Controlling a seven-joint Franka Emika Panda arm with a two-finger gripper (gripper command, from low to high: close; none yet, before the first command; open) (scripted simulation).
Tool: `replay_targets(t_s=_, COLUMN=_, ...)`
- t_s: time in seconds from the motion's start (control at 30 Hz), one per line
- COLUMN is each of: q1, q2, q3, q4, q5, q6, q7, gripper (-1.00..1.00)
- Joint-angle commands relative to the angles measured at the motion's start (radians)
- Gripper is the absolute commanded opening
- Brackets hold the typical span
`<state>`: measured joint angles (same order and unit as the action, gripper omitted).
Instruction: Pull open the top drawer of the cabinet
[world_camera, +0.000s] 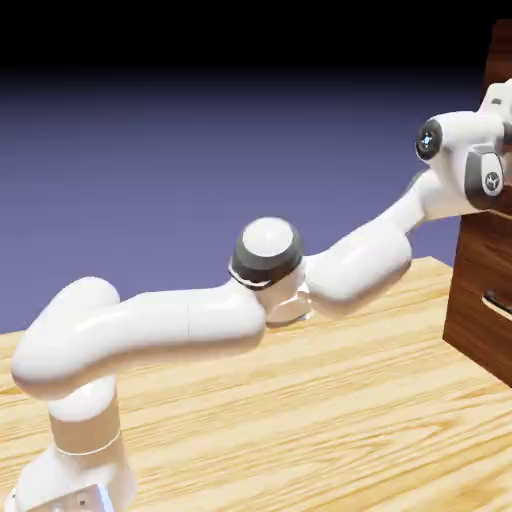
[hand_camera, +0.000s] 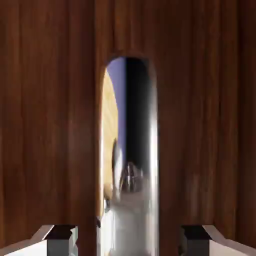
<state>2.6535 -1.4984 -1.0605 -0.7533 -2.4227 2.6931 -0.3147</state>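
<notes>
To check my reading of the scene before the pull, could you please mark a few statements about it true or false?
1. In the hand view, a silvery handle lies between the finger tips of the gripper. True.
2. The cabinet stands at the exterior view's left edge. False: it is at the right edge.
3. The tabletop is dark metal. False: it is pale wood.
4. The arm stretches toward the cabinet. True.
</notes>
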Motion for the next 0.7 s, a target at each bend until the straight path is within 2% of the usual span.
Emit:
replay_targets(t_s=0.0, q1=-0.022, q2=-0.005, q3=-0.005, q4=-0.036, q5=-0.012, q6=-0.010, q7=0.023, gripper=-1.00)
replay_targets(t_s=0.67, q1=-0.449, q2=-0.107, q3=-0.022, q4=-0.761, q5=-0.139, q6=-0.268, q7=0.312, gripper=-1.00)
